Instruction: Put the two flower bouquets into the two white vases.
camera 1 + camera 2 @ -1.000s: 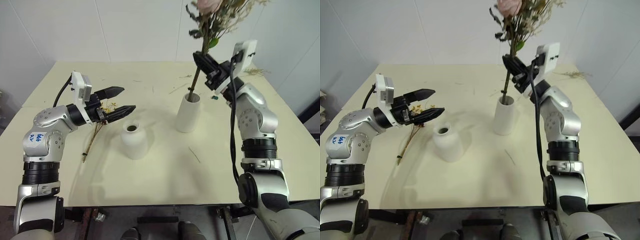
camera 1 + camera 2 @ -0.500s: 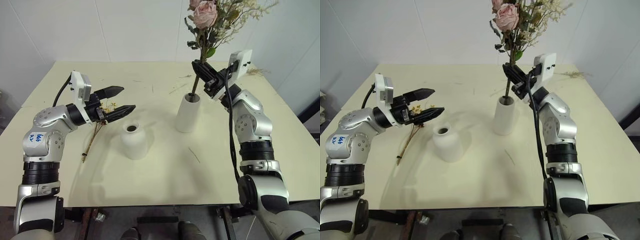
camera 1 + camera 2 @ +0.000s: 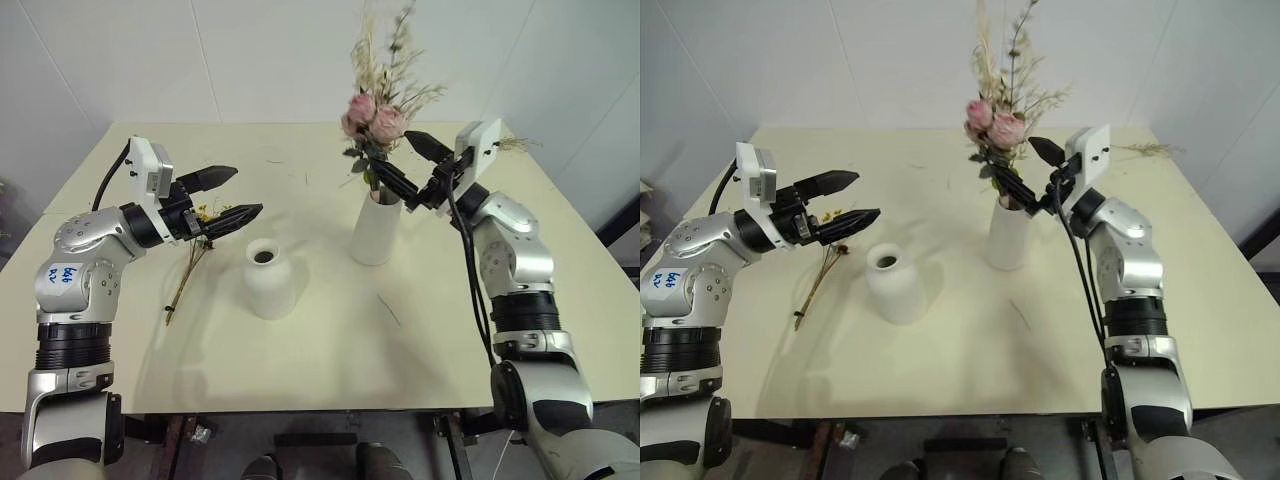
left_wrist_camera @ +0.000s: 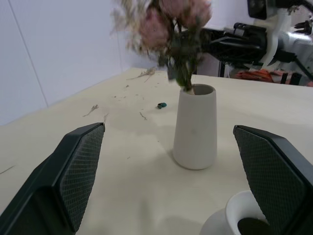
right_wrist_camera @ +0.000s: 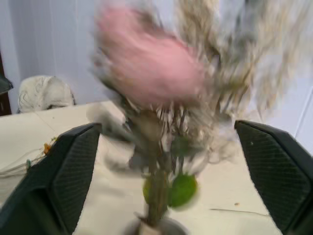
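Observation:
The larger bouquet with pink roses (image 3: pixel 372 118) stands upright in the tall white vase (image 3: pixel 377 232), its stems down in the mouth. My right gripper (image 3: pixel 394 153) is open just beside the stems above the vase rim, and its fingers (image 5: pixel 68 171) stand wide on both sides of the blurred roses (image 5: pixel 151 73). The short rounded white vase (image 3: pixel 268 280) stands empty to the left of the tall one. The small yellow-orange bouquet (image 3: pixel 193 255) lies flat on the table. My left gripper (image 3: pixel 247 190) hovers open above its flower heads, holding nothing.
A loose dried sprig (image 3: pixel 515 143) lies at the table's back right. Twig scraps (image 3: pixel 388 308) and a small blue-green bit (image 4: pixel 162 105) are scattered near the tall vase. The table (image 3: pixel 330 360) has free room in front of both vases.
My right gripper has opened and let go of the pink rose bouquet, which has dropped lower into the tall vase. The right hand has drawn slightly right and down. The left arm has shifted slightly left.

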Robot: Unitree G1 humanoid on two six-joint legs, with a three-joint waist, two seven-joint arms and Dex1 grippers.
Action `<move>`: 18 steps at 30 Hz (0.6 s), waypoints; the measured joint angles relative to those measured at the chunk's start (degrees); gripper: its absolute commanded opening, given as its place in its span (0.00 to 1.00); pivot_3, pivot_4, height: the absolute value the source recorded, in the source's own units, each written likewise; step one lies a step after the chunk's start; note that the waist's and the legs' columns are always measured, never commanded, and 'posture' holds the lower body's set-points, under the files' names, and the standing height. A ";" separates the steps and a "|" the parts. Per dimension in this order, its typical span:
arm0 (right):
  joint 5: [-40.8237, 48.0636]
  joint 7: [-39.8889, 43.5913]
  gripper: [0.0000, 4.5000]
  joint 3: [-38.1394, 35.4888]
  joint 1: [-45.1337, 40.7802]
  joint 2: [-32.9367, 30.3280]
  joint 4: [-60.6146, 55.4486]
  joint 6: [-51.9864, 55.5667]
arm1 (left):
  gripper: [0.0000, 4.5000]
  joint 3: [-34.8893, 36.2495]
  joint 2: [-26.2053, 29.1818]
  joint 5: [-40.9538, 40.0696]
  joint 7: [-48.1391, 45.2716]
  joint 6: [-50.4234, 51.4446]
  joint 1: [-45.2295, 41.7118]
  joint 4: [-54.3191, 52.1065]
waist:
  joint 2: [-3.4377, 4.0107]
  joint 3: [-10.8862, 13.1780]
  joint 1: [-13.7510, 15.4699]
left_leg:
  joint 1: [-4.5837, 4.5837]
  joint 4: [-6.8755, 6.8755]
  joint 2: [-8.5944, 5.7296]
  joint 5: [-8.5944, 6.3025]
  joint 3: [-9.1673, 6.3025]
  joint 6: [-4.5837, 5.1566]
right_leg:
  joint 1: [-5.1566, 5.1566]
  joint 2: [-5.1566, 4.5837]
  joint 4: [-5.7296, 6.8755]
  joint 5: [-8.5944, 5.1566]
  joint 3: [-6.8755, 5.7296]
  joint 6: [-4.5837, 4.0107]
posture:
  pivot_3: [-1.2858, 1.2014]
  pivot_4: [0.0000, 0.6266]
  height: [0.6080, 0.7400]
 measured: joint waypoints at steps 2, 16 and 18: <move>0.57 4.39 0.99 -0.25 0.60 -5.50 -1.32 1.32 | 1.00 0.05 2.28 1.14 0.24 0.25 0.10 0.07 | 0.00 0.00 0.05 | 0.00 -0.02 0.00 -0.02 0.00 0.03 | 0.01 0.00 -0.06 0.00 0.00 0.00 | 0.52 0.24 1.00; 14.64 28.11 0.99 -3.03 17.01 -28.93 -24.08 20.25 | 1.00 -7.92 16.49 11.38 7.54 26.61 2.93 2.41 | 0.00 0.01 0.09 | 0.07 0.09 -0.01 -0.05 0.00 0.08 | 0.11 0.01 -0.13 -0.11 0.00 -0.01 | 0.52 0.24 1.00; 15.72 28.95 0.99 -3.04 18.30 -29.41 -26.07 21.37 | 1.00 -10.38 16.62 12.49 8.45 30.83 2.93 2.16 | -0.02 0.02 0.12 | 0.07 0.11 -0.01 -0.05 0.00 0.08 | 0.11 0.01 -0.11 -0.11 0.00 -0.01 | 0.52 0.24 1.00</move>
